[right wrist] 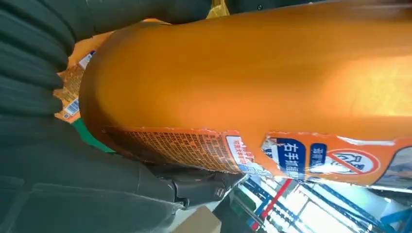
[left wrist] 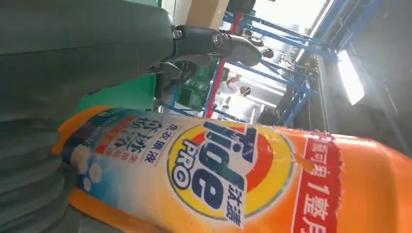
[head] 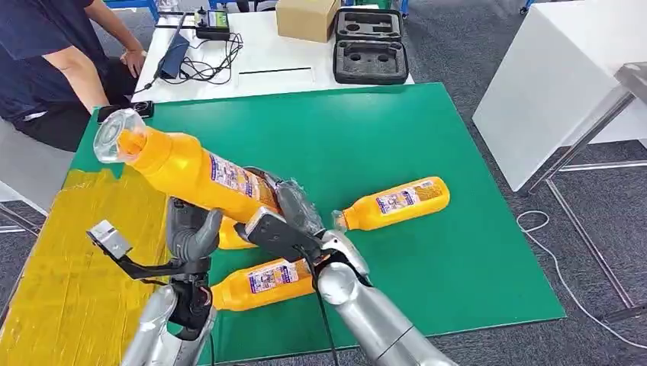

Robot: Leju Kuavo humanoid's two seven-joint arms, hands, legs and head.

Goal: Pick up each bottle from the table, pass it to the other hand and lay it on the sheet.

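Raised bottle (head: 183,168) in the right robot hand

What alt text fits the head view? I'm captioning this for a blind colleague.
The right hand holds an orange Tide detergent bottle raised at a slant, cap up, with the left hand just beneath it. Three more bottles lie on the green mat, beside a yellow sheet.

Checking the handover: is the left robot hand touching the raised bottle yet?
Cannot tell. In the head view the left robot hand sits right under the raised bottle, fingers up, but no view shows contact or a gap plainly.
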